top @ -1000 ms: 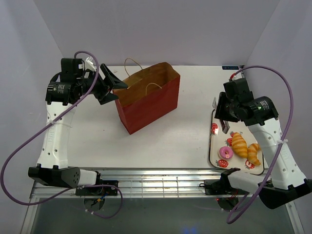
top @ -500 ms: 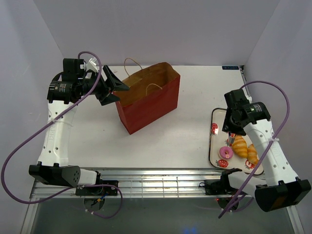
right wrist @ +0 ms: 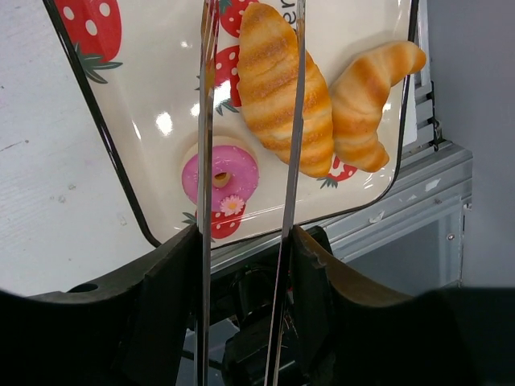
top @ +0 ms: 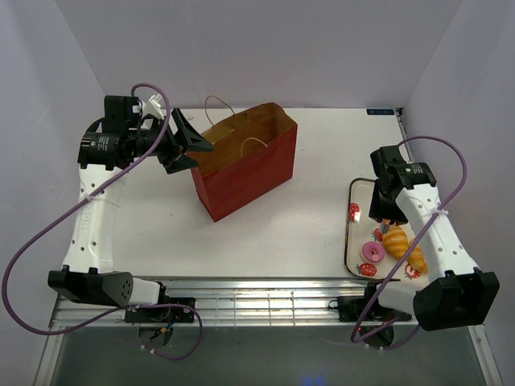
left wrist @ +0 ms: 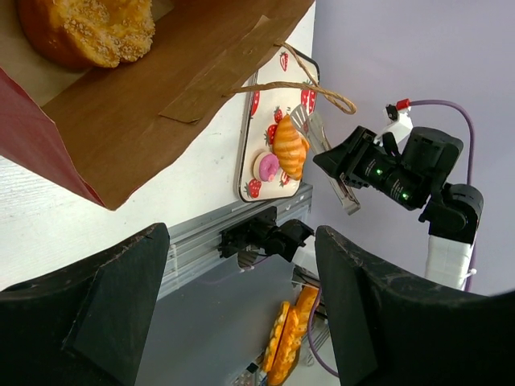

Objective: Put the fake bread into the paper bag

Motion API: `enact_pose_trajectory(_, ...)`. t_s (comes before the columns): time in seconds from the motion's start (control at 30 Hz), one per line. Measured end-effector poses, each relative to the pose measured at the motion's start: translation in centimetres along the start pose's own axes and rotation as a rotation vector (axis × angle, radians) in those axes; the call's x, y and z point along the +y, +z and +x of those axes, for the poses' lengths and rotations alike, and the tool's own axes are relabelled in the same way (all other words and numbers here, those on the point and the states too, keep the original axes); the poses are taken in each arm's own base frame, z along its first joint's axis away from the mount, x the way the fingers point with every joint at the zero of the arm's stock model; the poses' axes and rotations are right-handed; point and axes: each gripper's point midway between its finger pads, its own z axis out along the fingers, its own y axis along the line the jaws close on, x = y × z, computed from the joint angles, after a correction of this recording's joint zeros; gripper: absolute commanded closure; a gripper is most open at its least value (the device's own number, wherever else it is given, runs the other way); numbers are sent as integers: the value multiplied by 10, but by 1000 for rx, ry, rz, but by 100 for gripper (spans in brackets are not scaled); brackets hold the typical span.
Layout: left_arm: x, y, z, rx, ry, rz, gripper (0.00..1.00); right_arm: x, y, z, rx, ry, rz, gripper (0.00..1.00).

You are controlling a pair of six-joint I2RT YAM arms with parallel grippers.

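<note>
The left gripper (top: 199,153) hangs at the left upper rim of the paper bag (top: 249,173), its fingers (left wrist: 105,305) spread wide with nothing pinched between them. The bag stands upright near the middle of the table (top: 306,145), mouth open. The left wrist view looks into its tan inside, where a golden seeded roll (left wrist: 88,28) lies.

Well to the right, at the table's near right corner, sits a strawberry-printed tray (right wrist: 145,96). The rest of the fake bread is on it: a pink doughnut (right wrist: 221,173), a croissant (right wrist: 282,88) just beside it, and a second croissant (right wrist: 370,96) touching the first on its far side.

The right gripper (right wrist: 241,265) hangs over the tray, its fingers (right wrist: 165,305) grasping a pair of silver tongs (right wrist: 202,265). The blades stand apart; one crosses over the doughnut, the other over the first croissant. Whether they touch the pastries cannot be told.
</note>
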Motion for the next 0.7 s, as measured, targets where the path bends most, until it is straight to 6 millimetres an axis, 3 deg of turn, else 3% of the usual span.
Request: enact_pose_trajectory(0.7,8,3,-5,1,-12,-11,16,2,23,-1,111,-10,-17,46)
